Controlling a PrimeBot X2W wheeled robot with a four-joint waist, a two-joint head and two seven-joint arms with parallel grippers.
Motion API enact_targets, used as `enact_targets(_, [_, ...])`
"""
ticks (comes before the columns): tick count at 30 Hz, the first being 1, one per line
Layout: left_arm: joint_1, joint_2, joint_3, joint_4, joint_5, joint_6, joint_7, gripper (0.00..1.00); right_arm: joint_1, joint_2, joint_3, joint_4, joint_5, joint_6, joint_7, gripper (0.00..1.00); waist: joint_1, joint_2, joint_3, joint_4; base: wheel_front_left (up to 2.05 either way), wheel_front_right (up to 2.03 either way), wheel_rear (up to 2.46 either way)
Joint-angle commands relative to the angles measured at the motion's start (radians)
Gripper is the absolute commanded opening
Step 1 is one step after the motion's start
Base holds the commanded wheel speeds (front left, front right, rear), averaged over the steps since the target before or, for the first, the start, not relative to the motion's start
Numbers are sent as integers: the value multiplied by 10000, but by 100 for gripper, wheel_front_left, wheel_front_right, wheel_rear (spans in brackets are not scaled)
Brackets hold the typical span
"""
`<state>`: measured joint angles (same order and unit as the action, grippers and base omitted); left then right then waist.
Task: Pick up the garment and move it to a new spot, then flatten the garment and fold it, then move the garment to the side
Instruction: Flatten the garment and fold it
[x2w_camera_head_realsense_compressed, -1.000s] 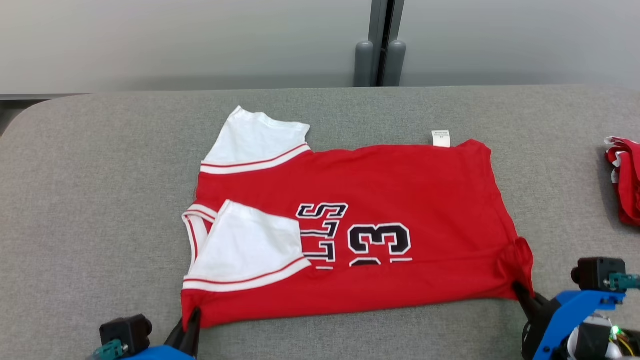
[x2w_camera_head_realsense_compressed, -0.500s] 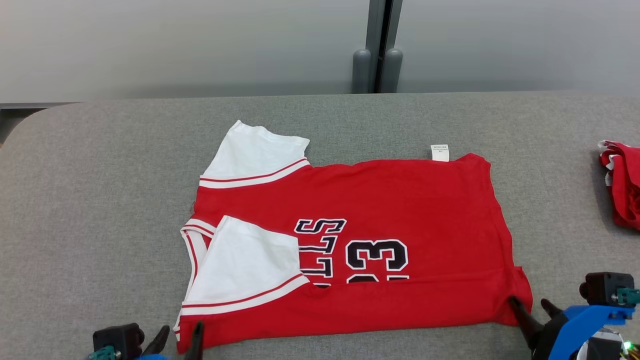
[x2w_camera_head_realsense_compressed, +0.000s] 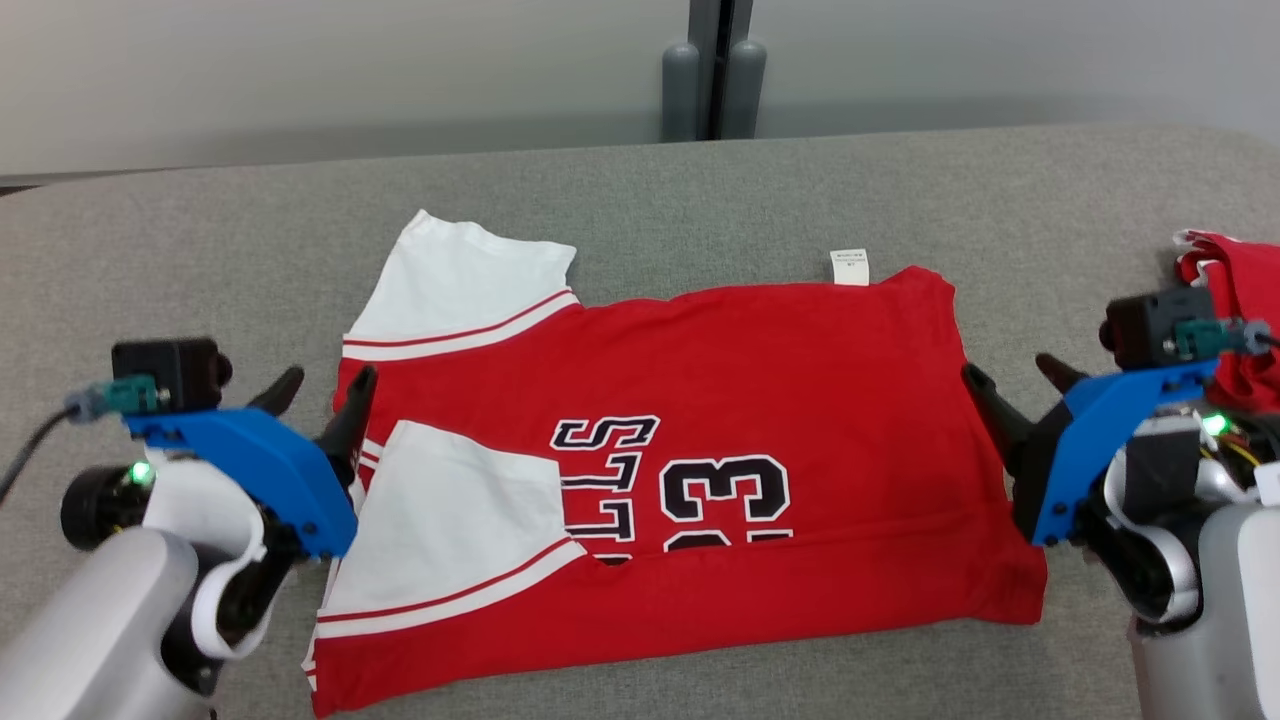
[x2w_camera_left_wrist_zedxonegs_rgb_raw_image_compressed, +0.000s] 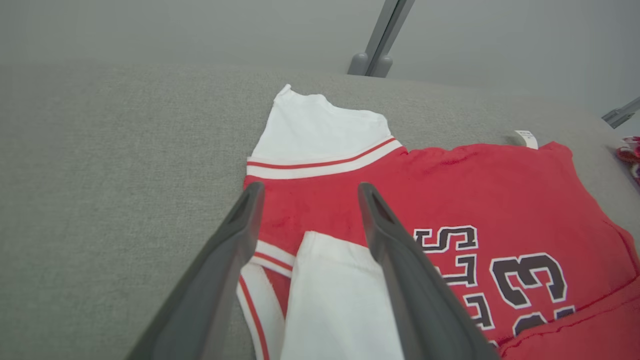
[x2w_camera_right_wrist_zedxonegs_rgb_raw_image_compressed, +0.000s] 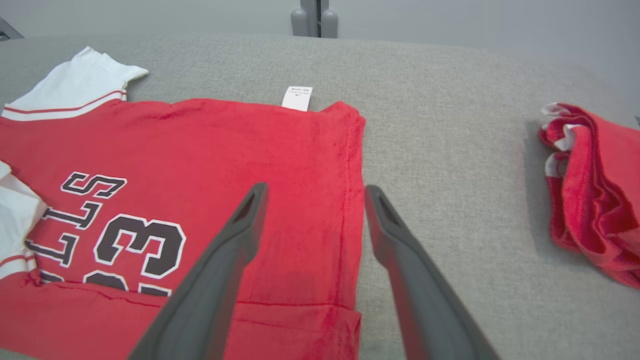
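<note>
The garment (x2w_camera_head_realsense_compressed: 760, 380), a red jersey with white sleeves, lay spread across the middle of the grey bench (x2w_camera_head_realsense_compressed: 150, 250), its collar end toward the robot's left and its hem toward the right. The near sleeve (x2w_camera_head_realsense_compressed: 460, 510) was turned in on top of the red body. A strip along the near edge (x2w_camera_head_realsense_compressed: 800, 590) was doubled back over the cloth and covered the bottom of the printed number (x2w_camera_head_realsense_compressed: 725, 490). The far sleeve (x2w_camera_head_realsense_compressed: 465, 275) stuck out flat past the far edge, and a small white label (x2w_camera_head_realsense_compressed: 848, 266) poked out near the far hem corner.

The left claw (x2w_camera_head_realsense_compressed: 330, 378) hung over the collar end with its 2 fingers spread apart and nothing between them. In the left wrist view the fingers straddled the shoulder area without pinching it. The right claw (x2w_camera_head_realsense_compressed: 1007, 368) stood just at the hem edge, also spread wide and empty. In the right wrist view 1 finger was above the red cloth and the other above bare bench.

This looked like the folding step, with 1 lengthwise fold laid on the near side and the far side not yet brought in. The next move probably called for both claws to reach the far edge, the left at the far sleeve and the right at the corner by the label. They would need to pinch only the top layers and carry that edge toward the robot evenly, so the near fold stayed put. A second red garment (x2w_camera_head_realsense_compressed: 1225, 270) lay bunched at the right, close to the right arm and well apart from the jersey.
</note>
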<state>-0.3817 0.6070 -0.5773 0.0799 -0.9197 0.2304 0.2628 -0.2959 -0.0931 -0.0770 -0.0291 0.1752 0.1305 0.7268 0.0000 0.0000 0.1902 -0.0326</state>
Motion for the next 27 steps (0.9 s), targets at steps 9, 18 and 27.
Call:
enact_targets(9, [-3227,332,342,2018,-447,-1202,1662,100,-3307,-345,1505,1764,983,5,557,100,0,0,1645,-973,0,0,0])
enact_targets(18, [-4631,1204,166,2555,-208,-1802,2933,100,-5417,-297,2670,2968,1590,5,222,100,0,0,2907,-1804,0,0,0])
enact_targets(27, [-5670,1679,61,2613,57,-1872,3844,100,-6307,-350,3406,3755,2038,5,-482,100,0,0,3620,-2222,0,0,0])
